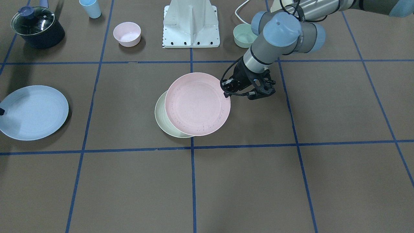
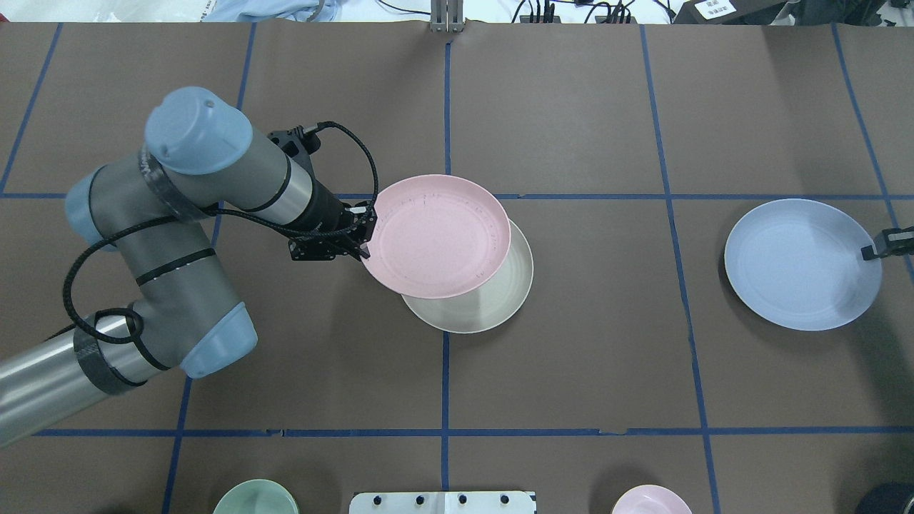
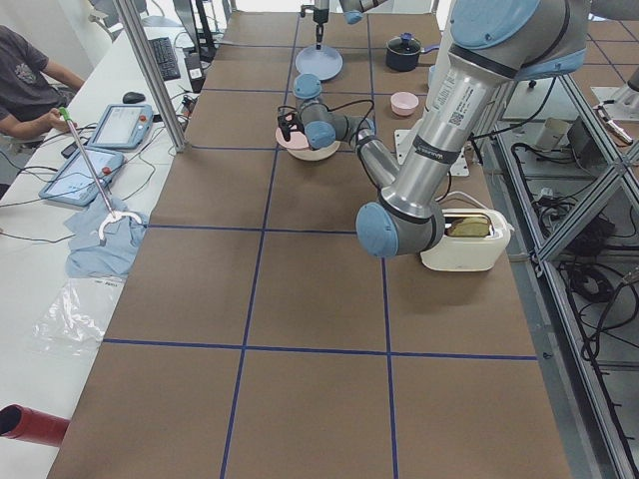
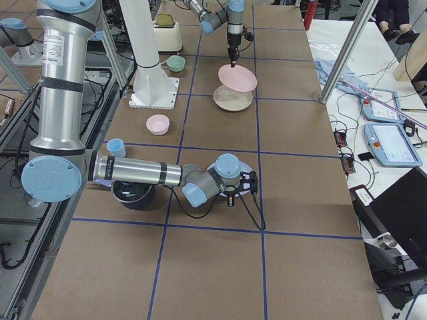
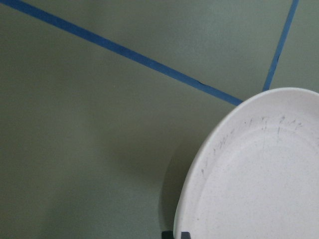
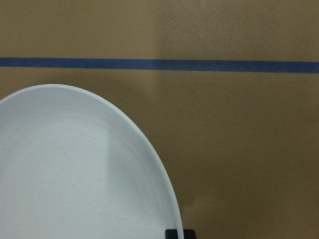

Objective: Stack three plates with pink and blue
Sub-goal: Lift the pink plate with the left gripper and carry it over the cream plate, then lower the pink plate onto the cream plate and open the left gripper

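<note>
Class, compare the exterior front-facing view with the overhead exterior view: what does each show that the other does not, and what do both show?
Only the front-facing view shows the light blue cup and the glass lid on the dark pot. Only the overhead view shows the cables beyond the table's far edge. Both show the left gripper holding the pink plate by its rim, partly over the cream plate, and the blue plate held up apart.
</note>
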`<state>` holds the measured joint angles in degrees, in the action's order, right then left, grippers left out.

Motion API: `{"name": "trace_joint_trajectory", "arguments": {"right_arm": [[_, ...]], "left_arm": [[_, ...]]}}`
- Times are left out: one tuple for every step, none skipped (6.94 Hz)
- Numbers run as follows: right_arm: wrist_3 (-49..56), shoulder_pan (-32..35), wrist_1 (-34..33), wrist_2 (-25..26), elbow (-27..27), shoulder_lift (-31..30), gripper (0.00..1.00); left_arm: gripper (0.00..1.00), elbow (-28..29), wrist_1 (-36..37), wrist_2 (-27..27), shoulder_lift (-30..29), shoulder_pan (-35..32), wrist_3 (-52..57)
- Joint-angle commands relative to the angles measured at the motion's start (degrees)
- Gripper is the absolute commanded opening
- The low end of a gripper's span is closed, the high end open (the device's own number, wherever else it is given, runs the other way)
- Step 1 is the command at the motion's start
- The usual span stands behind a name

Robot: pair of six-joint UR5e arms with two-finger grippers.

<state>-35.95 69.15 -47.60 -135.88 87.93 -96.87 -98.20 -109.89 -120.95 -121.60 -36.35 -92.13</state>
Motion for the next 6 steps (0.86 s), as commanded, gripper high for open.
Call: {"name": "trace_joint_trajectory", "arguments": {"right_arm": [[-3.6,1.3,-0.1,-3.1,2.8,0.5,0.0],[-4.3,1.6,-0.5,-3.3,4.2,0.5,0.0],[-4.4,2.3,-0.7,-4.4,4.7,0.5,0.0],[-4.4,3.1,-0.7,-5.7,5.1,0.7,0.0],[-4.4,3.3,-0.7,-6.0,5.8,0.8,0.0],[-4.5,3.3,-0.9,-6.4,6.7,0.9,0.0]], "left_arm": [[0.0,4.8,-8.4,3.1,-0.6,2.8,-4.7],[0.0,7.2,-9.9,3.6,-2.2,3.1,-5.4],[0.0,8.1,-9.9,5.9,-2.9,4.4,-5.5],[0.0,8.2,-10.0,6.4,-3.0,4.7,-5.5],[0.72,8.4,-10.0,6.4,-2.8,4.7,-5.3],[1.0,8.0,-9.9,6.4,-2.4,4.6,-4.6]]}}
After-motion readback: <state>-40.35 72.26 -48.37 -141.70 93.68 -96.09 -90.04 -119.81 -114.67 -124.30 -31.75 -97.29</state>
